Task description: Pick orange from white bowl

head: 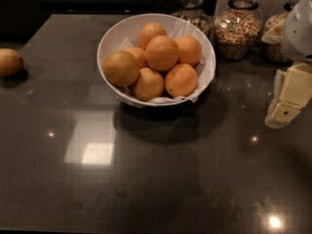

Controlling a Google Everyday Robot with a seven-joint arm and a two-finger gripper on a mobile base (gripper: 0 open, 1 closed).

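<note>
The white bowl (pixel 108 42) stands at the back middle of the dark counter, lined with crumpled white paper and piled with several oranges. The orange (pixel 162 52), large, round and bright, lies on top of the pile at the centre. A duller yellow-brown orange (pixel 121 68) lies at the bowl's left side. My gripper (pixel 282 112), cream-coloured, hangs at the right edge of the view, well to the right of the bowl, slightly nearer than it and above the counter. It touches nothing and holds nothing that I can see.
A loose orange (pixel 9 62) lies on the counter at the far left. Glass jars of grain (pixel 238 27) stand behind and to the right of the bowl. The dark glossy counter (pixel 156 179) stretches toward the front.
</note>
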